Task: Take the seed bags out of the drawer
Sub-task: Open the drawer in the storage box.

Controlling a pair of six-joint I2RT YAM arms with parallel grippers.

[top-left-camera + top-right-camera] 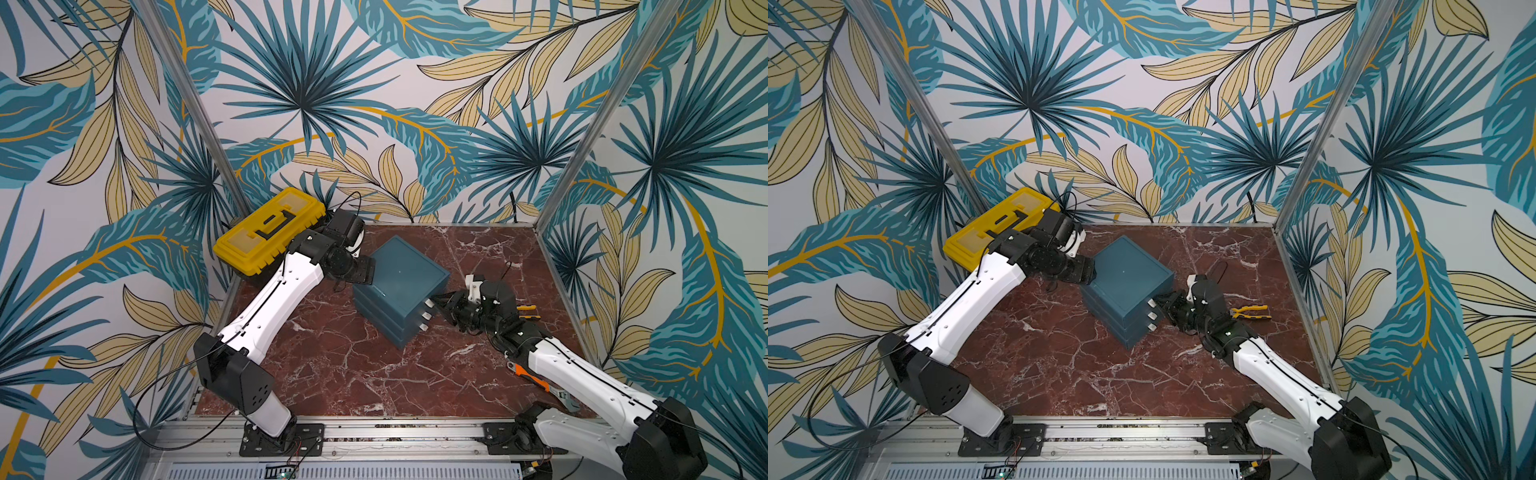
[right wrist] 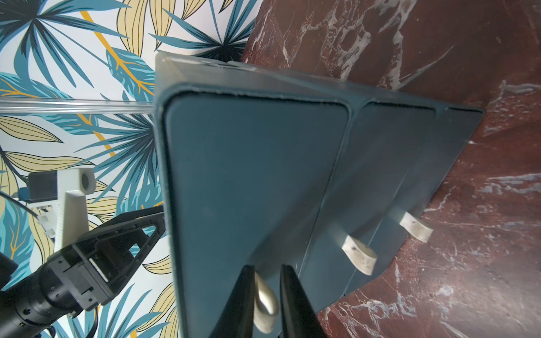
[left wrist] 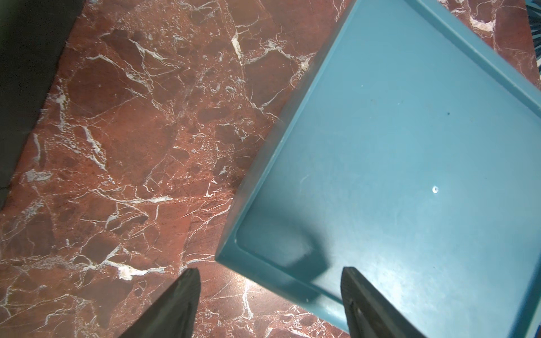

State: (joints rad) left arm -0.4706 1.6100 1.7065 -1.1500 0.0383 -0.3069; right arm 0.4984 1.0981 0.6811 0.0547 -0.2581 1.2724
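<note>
Right wrist view: the right gripper [image 2: 266,272] is clenched on the top handle [image 2: 265,298], a pale loop that sits between its two black fingers.
Top drawer [image 2: 248,175]: pushed in, its front level with the frame of the blue drawer unit [image 1: 401,274].
Lower drawers: both pushed in as well; the middle handle [image 2: 360,259] and the bottom handle [image 2: 415,229] are free, nothing touches them.
Seed bags: not visible in any view. All three drawers are closed, so I cannot tell which drawer holds them or how they lie relative to the right gripper.
Left gripper [image 3: 270,270]: released, jaws wide apart, nothing between them. One finger is over the tabletop [image 3: 117,146], the other over the top of the drawer unit, near its corner. I cannot tell if it touches the unit.
Top views: the right gripper meets the front of the drawer unit at its upper edge; the left gripper is at the opposite side of the unit.
Around: a yellow toolbox [image 1: 266,232] stands at the back left corner of the tabletop. Pliers [image 1: 1252,311] lie just beside the right arm. An orange-handled wrench [image 1: 536,378] is partly hidden by that arm.
</note>
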